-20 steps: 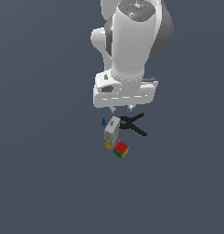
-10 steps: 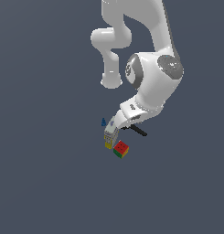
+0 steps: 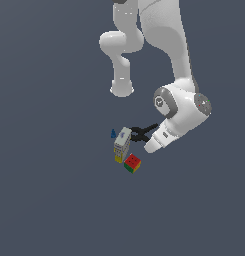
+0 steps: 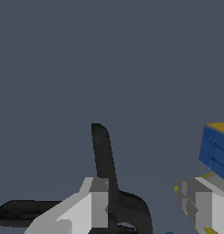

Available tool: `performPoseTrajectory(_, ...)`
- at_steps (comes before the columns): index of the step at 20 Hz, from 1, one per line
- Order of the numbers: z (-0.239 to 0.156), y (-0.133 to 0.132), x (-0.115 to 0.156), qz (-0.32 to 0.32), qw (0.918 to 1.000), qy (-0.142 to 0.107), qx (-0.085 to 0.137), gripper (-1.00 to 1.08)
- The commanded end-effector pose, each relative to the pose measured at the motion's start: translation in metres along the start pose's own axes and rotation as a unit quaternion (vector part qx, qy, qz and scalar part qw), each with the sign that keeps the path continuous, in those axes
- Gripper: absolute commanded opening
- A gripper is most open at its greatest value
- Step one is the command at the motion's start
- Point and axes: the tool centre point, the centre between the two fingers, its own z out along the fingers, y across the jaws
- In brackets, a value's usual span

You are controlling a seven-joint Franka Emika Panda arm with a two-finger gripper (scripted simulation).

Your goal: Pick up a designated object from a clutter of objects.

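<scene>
The designated object, a thin black crossed-arm clamp, lies at the exterior view's right of the clutter. The clutter also holds a white-and-yellow oblong box, a red-green-yellow cube and a tiny blue piece. My gripper comes in low and tilted from the exterior view's right, right at the clamp. In the wrist view the clamp shows two black arms. My gripper is open, and one finger overlaps the clamp's body. The clamp's red tip is hidden.
A blue-and-yellow block face sits just beyond my other finger; I cannot tell whether it belongs to the box or the cube. The box touches or nearly touches the clamp. The floor is plain dark grey.
The arm has swung from above the clutter to the exterior view's right, and the hand has dropped and tilted toward the clamp. The objects have not moved.
</scene>
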Motion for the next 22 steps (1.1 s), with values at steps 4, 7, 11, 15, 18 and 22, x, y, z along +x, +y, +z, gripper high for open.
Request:
performPoseTrajectory(4,0.023,-0.023,0.01,-0.046,0.9989,-0.011,-0.009,0.28)
performPoseTrajectory(7,0.029,-0.029,0.012,-0.057,0.9983,-0.014,-0.01,0.28)
performPoseTrajectory(11,0.029,-0.029,0.012,-0.056,0.9983,-0.014,-0.01,0.28)
performPoseTrajectory(15,0.038,-0.029,0.012,-0.057,0.9982,-0.014,-0.01,0.28)
performPoseTrajectory(18,0.051,-0.03,0.012,-0.058,0.9982,-0.014,-0.01,0.28)
performPoseTrajectory(22,0.059,-0.03,0.011,-0.059,0.9981,-0.014,-0.01,0.28)
